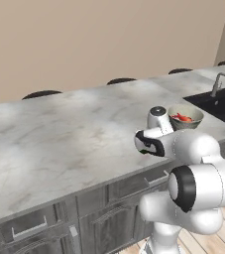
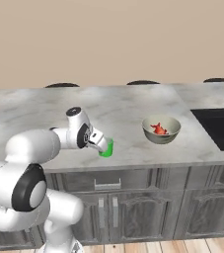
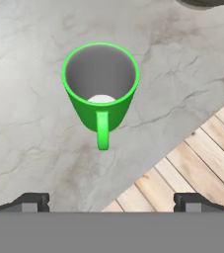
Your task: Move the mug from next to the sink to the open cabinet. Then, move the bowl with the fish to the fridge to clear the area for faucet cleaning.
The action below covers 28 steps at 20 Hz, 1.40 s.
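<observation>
1. A small bright green cylindrical mug (image 3: 100, 94) stands upright on the pale grey marbled stone worktop (image 3: 29, 99); in the hand view it sits in the upper middle of the frame, its handle pointing down the frame; its grey inside holds nothing, only a pale round floor showing at the bottom.
2. In the right base view the mug (image 2: 107, 148) is at the middle of the frame, close to the front edge of the worktop (image 2: 39, 111), partly covered by the hand.
3. The hand (image 3: 111, 201) hangs above the mug without touching it; its two dark finger tips (image 3: 30, 201) stand wide apart at the lower left and lower right of the hand view, with nothing between them; in the right base view the hand (image 2: 103, 145) is tilted down over the mug.
4. A round pale cream-green ceramic bowl (image 2: 161, 130) with dark blotches on its wall stands right of centre in the right base view, well apart from the mug; inside it lies a small red-orange fish (image 2: 158, 129).
5. In the left base view the bowl (image 1: 185, 117) is at the middle right, the fish (image 1: 182, 117) in it.
6. The black rectangular sink (image 2: 222, 127) is set in the worktop at the right edge, beyond the bowl; a slim steel faucet (image 1: 219, 83) rises beside the sink (image 1: 222, 104) at the upper right of the left base view.
7. Dark grey base cabinets (image 2: 133, 205) with bar handles run below the worktop; wooden plank floor (image 3: 192, 163) shows at the lower right of the hand view.
</observation>
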{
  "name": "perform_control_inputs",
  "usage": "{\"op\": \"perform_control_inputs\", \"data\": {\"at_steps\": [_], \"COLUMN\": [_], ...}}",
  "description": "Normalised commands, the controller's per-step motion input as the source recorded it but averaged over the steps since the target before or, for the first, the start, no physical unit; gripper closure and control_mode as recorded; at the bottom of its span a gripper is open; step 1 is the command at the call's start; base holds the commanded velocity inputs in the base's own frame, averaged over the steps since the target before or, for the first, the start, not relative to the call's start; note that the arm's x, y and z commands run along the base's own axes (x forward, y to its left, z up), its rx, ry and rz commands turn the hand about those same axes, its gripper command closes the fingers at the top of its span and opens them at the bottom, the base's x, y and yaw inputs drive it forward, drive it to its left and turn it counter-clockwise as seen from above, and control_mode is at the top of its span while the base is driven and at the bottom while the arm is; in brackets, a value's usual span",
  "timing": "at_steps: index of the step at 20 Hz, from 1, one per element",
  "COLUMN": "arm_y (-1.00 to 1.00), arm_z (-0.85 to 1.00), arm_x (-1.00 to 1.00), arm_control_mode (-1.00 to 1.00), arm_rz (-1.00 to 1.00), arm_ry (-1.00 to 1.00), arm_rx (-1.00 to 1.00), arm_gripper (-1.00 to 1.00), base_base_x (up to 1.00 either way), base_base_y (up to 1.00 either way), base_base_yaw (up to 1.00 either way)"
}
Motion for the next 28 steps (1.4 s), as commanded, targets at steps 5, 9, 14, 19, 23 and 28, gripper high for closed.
{"op": "perform_control_inputs", "data": {"at_steps": [5, 9, 14, 19, 23, 28], "arm_y": [-0.02, -0.02, -0.05, -0.19, -0.06, 0.00], "arm_z": [-0.23, -0.11, -0.07, -0.04, -0.05, -0.09], "arm_x": [0.00, 0.09, 0.14, 0.23, 0.21, 0.24], "arm_control_mode": [-1.00, -1.00, -1.00, -1.00, -1.00, -1.00], "arm_rz": [-0.02, -0.01, -0.01, -0.01, 0.00, 0.00], "arm_ry": [0.00, 0.00, 0.00, 0.00, 0.00, 0.00], "arm_rx": [0.00, 0.00, 0.00, 0.00, 0.00, 0.00], "arm_gripper": [-1.00, -1.00, -1.00, -1.00, -1.00, -1.00], "base_base_x": [0.00, 0.00, 0.00, 0.00, 0.00, 0.00], "base_base_y": [0.00, 0.00, 0.00, 0.00, 0.00, 0.00], "base_base_yaw": [0.00, 0.00, 0.00, 0.00, 0.00, 0.00]}}
